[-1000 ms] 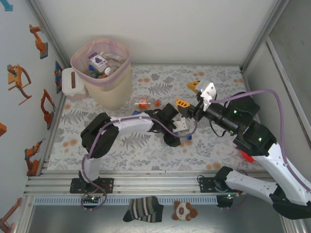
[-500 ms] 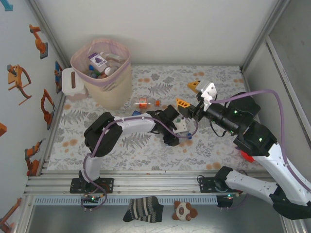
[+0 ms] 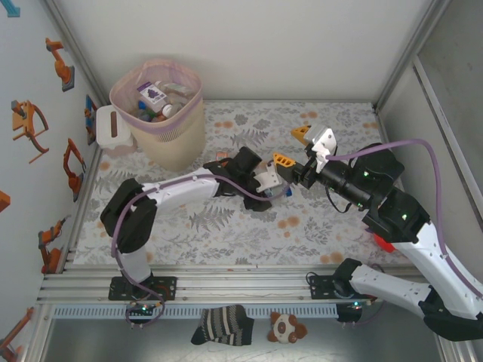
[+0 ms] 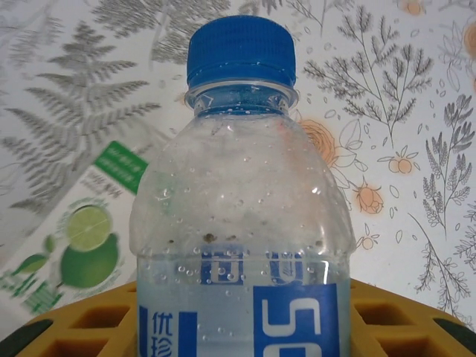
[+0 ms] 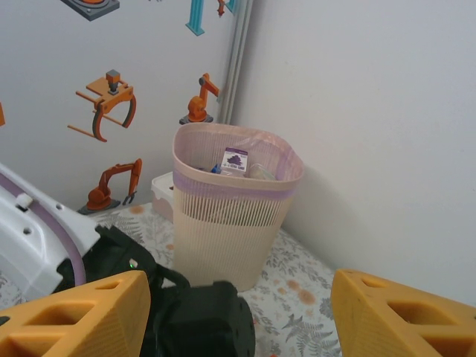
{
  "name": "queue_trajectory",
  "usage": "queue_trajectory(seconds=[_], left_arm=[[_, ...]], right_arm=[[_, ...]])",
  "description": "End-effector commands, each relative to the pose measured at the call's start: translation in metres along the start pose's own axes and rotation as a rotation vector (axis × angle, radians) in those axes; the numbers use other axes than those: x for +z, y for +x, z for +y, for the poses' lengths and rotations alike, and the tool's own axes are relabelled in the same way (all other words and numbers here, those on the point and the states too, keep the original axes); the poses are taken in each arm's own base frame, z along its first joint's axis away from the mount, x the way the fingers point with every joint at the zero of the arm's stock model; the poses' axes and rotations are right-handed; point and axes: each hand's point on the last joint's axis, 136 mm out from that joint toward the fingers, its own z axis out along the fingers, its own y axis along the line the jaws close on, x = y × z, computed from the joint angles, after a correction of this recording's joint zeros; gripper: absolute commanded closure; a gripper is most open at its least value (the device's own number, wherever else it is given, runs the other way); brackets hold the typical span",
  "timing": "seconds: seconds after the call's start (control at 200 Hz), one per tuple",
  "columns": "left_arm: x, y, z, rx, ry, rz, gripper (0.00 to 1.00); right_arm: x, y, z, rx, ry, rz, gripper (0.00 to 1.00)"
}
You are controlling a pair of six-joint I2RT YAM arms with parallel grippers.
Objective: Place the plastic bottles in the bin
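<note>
Since a second earlier, the left arm had swung its elbow out and drawn the left gripper a little nearer the bin, though it was still well to the bin's right. The right gripper had not moved.

The left wrist view showed the left jaws pinching a clear blue-capped bottle by its labelled body, cap pointing away from the camera. The right jaws were spread wide and held nothing, further right of the bin than the left gripper.

Several bottles in the bin already lay heaped inside the pink liner, one with a purple label on top, so much of the job looked done. The held bottle had yet to be carried across and dropped in.

Below it on the floral mat lay a lime-printed piece, perhaps another bottle to collect. An orange-labelled bottle had lain just right of the bin's foot a second before. The left arm crossed that spot, so I could not tell whether it remained.
</note>
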Motion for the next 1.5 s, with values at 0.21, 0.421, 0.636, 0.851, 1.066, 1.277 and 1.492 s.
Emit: queue_trajectory(seconds=[0.21, 0.421, 0.636, 0.851, 1.066, 1.277, 1.492], left_arm=[[-0.062, -0.01, 0.027, -0.092, -0.071, -0.106, 0.56], [-0.108, -0.019, 0.044, -0.101, -0.148, -0.179, 0.56], [-0.168, -0.032, 0.058, -0.119, -0.236, -0.285, 0.56], [-0.223, -0.037, 0.071, -0.152, -0.341, -0.351, 0.57], [-0.269, -0.037, 0.092, -0.258, -0.451, -0.43, 0.61], [-0.309, -0.026, 0.135, -0.504, -0.651, -0.505, 0.67], [-0.353, -0.007, 0.173, -0.774, -0.847, -0.623, 0.75]], right_arm=[[-0.002, -0.012, -0.002, -0.012, 0.004, -0.04, 0.35], [0.0, -0.011, -0.001, -0.014, 0.002, -0.038, 0.35], [0.001, -0.01, -0.001, -0.013, 0.0, -0.037, 0.35], [0.003, -0.01, -0.001, -0.013, -0.002, -0.036, 0.35], [0.004, -0.009, 0.0, -0.011, -0.005, -0.035, 0.35], [0.004, -0.012, 0.0, -0.009, -0.009, -0.042, 0.35], [0.006, -0.012, 0.001, -0.007, -0.013, -0.043, 0.35]])
